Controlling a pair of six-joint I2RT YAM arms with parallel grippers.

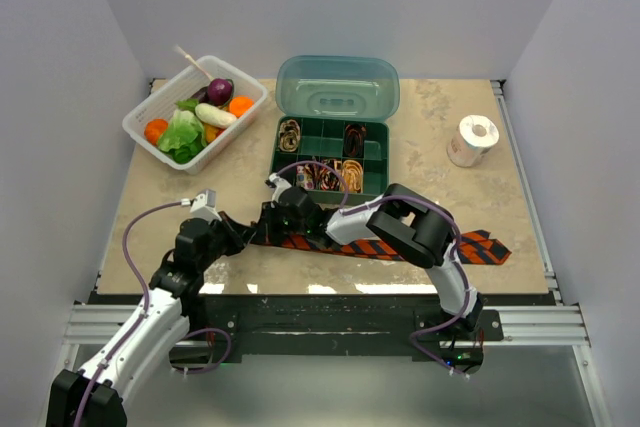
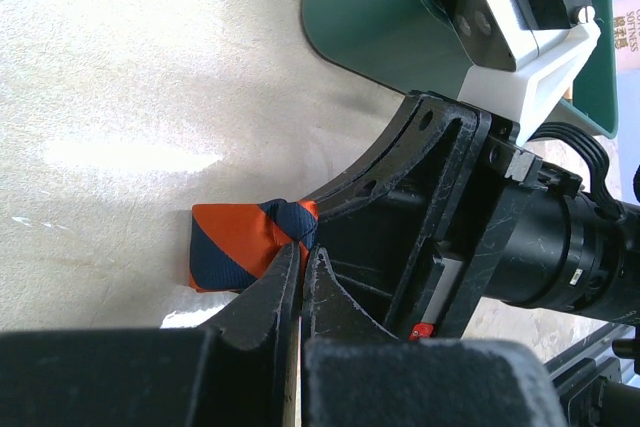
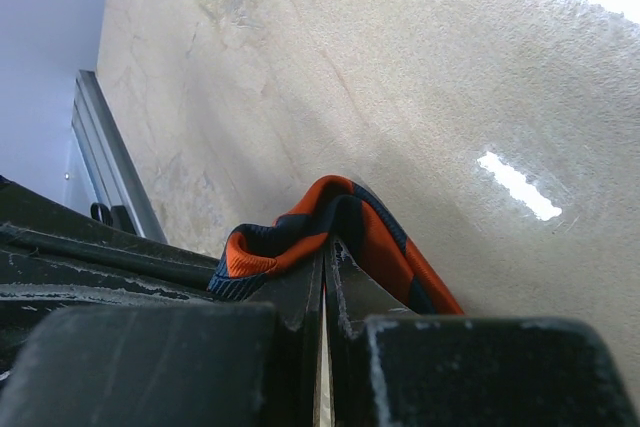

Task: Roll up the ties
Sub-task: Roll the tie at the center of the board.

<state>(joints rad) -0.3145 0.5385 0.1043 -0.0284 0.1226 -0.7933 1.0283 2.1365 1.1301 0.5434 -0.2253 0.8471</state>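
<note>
Tie (image 2: 235, 247) end near table's (image 1: 460, 209) front edge, pinched by closed left gripper (image 2: 303, 255) and right gripper (image 3: 326, 247); rolling apparently just begun; next, tight even winding.

From the striped tie (image 1: 310, 243), the green organizer box (image 1: 276, 159) blocks you at twelve o'clock; bare tabletop (image 1: 440, 192) opens at two o'clock.

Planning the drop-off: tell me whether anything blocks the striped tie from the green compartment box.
Nothing visible does. The left gripper and right gripper are both shut on the striped tie at its end, just in front of the green compartment box. Its lid stands open.
</note>
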